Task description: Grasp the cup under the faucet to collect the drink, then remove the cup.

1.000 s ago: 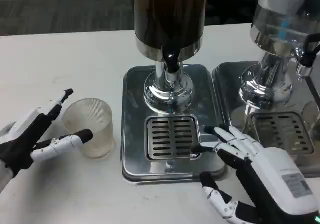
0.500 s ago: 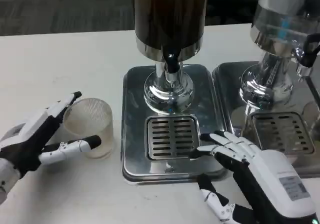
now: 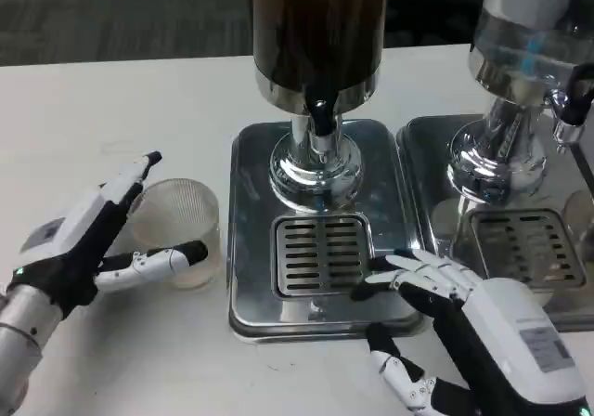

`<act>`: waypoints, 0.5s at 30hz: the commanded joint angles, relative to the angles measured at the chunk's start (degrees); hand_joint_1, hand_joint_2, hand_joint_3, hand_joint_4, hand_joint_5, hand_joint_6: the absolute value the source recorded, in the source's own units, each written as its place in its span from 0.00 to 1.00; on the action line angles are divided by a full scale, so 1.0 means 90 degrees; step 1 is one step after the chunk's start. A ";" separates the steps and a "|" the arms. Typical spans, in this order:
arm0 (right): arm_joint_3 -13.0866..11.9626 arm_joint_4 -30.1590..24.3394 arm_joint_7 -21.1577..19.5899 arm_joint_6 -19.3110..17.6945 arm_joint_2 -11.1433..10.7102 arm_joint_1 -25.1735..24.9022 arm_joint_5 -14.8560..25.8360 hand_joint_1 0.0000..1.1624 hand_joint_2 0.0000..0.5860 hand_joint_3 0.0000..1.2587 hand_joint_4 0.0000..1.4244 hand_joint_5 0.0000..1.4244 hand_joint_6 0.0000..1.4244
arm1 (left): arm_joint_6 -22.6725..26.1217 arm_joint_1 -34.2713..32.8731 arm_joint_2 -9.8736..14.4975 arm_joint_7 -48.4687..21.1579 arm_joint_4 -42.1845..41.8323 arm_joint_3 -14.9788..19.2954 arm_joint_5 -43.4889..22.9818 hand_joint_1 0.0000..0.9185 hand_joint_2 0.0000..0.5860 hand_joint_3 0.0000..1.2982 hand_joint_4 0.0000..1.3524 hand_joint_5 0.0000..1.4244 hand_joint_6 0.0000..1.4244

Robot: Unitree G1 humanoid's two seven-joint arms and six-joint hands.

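Nearest us, the right hand point(image 3: 464, 328) lies low at the near right, empty, fingers spread, its fingertips point(image 3: 394, 266) resting at the near right edge of the grille point(image 3: 321, 254) in the drip tray point(image 3: 249, 249); we judge it is waiting and should keep off the grille so the cup has a free landing spot. To the left, the left hand point(image 3: 88, 240) brackets the cup point(image 3: 182, 230): one finger reaches along the far left of the rim, another lies across the near side of the wall. The fingers look touching or just short of the glass; we cannot tell whether a firm grip is made, so we record it as spread around the cup, not yet holding. The cup itself stands upright on the white table point(image 3: 111, 110), just left of the tray, looks empty, and is not yet under the faucet point(image 3: 320, 117). For the step in hand we suggest closing evenly from both sides about mid-height, since the ribbed clear wall may slip under a one-sided push, and the cup could tip or slide left. Then lift enough to clear the tray's raised lip, carry right, and set down on the grille directly below the black spout. Farther back rises the dark dispenser point(image 3: 316, 26) on its chrome stem; a second dispenser point(image 3: 524, 54) stands at the far right and plays no part.
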 commanded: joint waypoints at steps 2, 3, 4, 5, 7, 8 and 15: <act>0.0023 -0.0156 -0.0061 -0.0031 0.0047 0.0126 0.0033 0.37 0.85 0.37 0.19 0.14 0.13 | 0.0117 -0.0144 -0.0212 -0.0008 0.0161 -0.0185 0.0188 0.12 0.01 0.00 0.00 0.02 0.02; 0.0016 -0.0171 -0.0064 -0.0029 0.0052 0.0150 0.0040 0.37 0.85 0.37 0.19 0.14 0.13 | 0.0125 -0.0164 -0.0231 -0.0014 0.0180 -0.0194 0.0198 0.13 0.01 0.00 0.00 0.02 0.02; 0.0014 -0.0189 -0.0065 -0.0030 0.0055 0.0175 0.0046 0.37 0.85 0.37 0.19 0.14 0.13 | 0.0125 -0.0176 -0.0242 -0.0020 0.0193 -0.0197 0.0198 0.13 0.01 0.00 0.00 0.03 0.02; 0.0014 -0.0206 -0.0064 -0.0030 0.0059 0.0196 0.0047 0.37 0.85 0.37 0.19 0.14 0.13 | 0.0121 -0.0184 -0.0252 -0.0011 0.0205 -0.0199 0.0195 0.15 0.02 0.00 0.00 0.04 0.02; 0.0013 -0.0217 -0.0058 -0.0031 0.0065 0.0231 0.0062 0.37 0.86 0.38 0.20 0.14 0.14 | 0.0105 -0.0184 -0.0263 0.0022 0.0220 -0.0194 0.0186 0.16 0.03 0.00 0.00 0.04 0.03; 0.0012 -0.0219 -0.0057 -0.0033 0.0067 0.0244 0.0070 0.37 0.86 0.38 0.20 0.14 0.14 | 0.0089 -0.0168 -0.0279 0.0105 0.0221 -0.0183 0.0186 0.16 0.03 0.00 0.00 0.04 0.03; 0.0031 -0.0183 -0.0032 -0.0078 0.0047 0.0274 0.0163 0.38 0.86 0.40 0.22 0.16 0.14 | -0.0014 -0.0039 -0.0428 0.0515 0.0237 -0.0146 0.0152 0.18 0.04 0.00 0.00 0.10 0.08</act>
